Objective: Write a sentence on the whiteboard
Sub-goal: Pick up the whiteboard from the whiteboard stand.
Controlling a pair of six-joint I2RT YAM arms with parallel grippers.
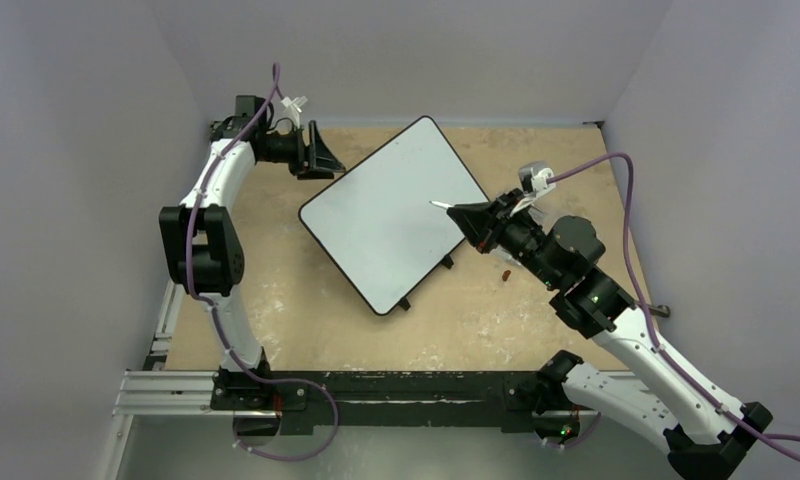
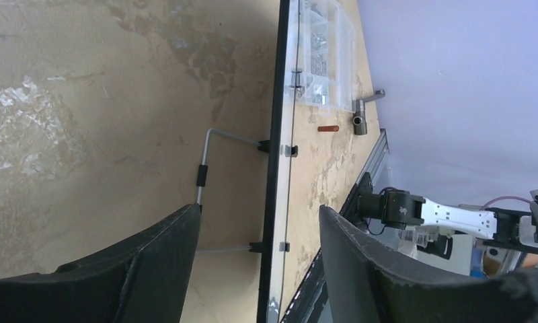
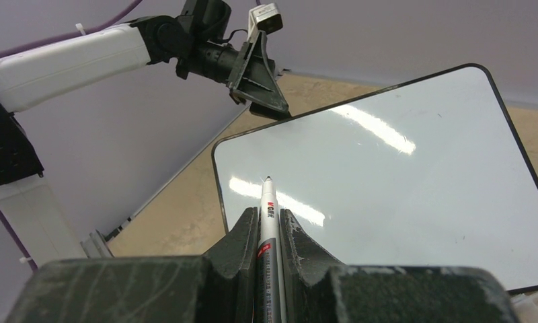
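Plywood table [image 1: 276,300], whiteboard [image 1: 386,215] dead centre, blank. Right gripper [image 1: 463,214] pinches the marker [image 1: 442,205], tip poised toward the board's 3 o'clock side. Left gripper [image 1: 321,162] spread astride its 10 o'clock edge. Next, I'd say: close the left gripper on the edge.

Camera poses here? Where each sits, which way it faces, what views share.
Top external: above and behind the robot, looking down on table, whiteboard, both arms.
Left wrist: on the left arm, sighting along the whiteboard's edge toward the right arm; open left gripper frames it.
Right wrist: on the right arm, facing across the whiteboard toward the left arm; right gripper shut on the marker.
Shared: whiteboard in all three; each wrist view sees the other arm.
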